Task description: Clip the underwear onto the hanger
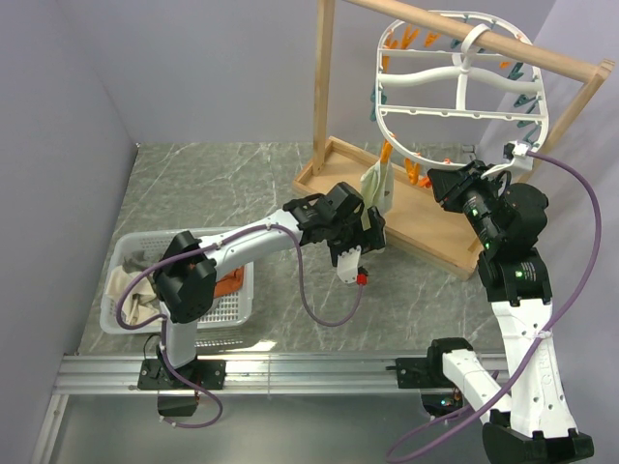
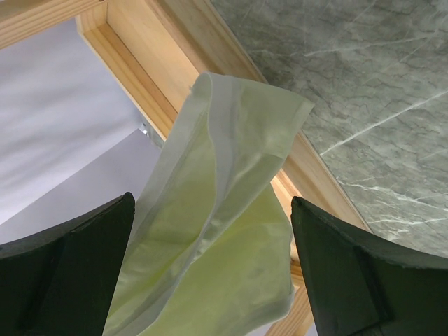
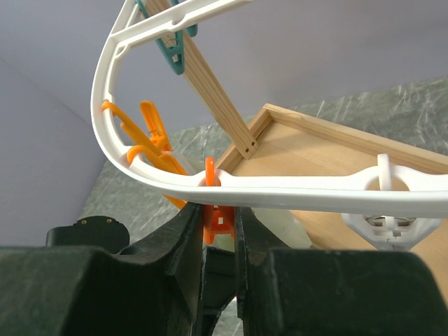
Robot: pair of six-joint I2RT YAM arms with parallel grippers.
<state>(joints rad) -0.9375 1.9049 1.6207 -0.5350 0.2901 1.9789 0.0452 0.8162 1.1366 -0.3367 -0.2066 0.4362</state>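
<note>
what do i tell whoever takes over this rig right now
Left gripper: open, fingers either side of the underwear, not gripping it.
Right gripper: shut on an orange clothespin at the hanger's lower rim.
Underwear: hanging just below that rim.
Done: underwear is up at the rim.
Left: clip the underwear's loose end to the rim, then release.

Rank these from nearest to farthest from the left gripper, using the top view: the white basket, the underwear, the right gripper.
1. The underwear: hanging between the left gripper's open jaws.
2. The right gripper: just to the right, closed on an orange clothespin at the hanger's lower rim.
3. The white basket: far left, beside the left arm's base.
</note>
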